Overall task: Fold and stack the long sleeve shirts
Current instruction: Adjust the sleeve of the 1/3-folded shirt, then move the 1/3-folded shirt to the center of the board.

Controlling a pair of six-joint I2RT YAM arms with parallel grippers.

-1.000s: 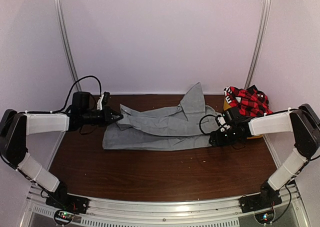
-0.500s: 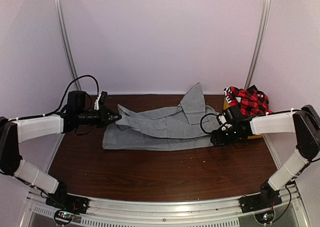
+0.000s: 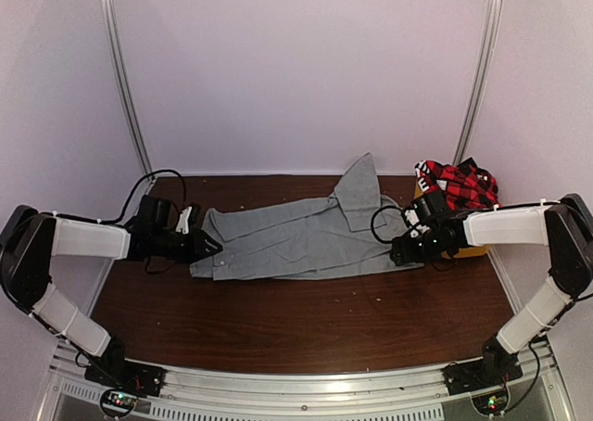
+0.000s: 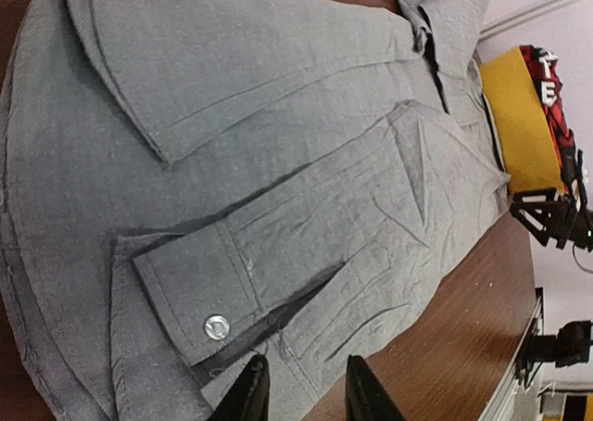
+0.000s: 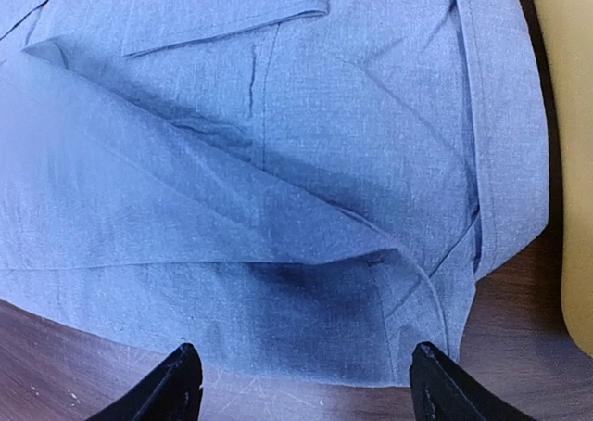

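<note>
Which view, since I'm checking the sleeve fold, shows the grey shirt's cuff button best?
Left wrist: the cuff button sits close and sharp on the grey shirt. Top external shows it only as a tiny pale dot; right wrist shows only plain cloth, no button.

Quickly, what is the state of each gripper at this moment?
Left gripper: open a little, fingers apart, holding nothing; the grey shirt lies just beyond them.
Right gripper: open wide, holding nothing.
</note>
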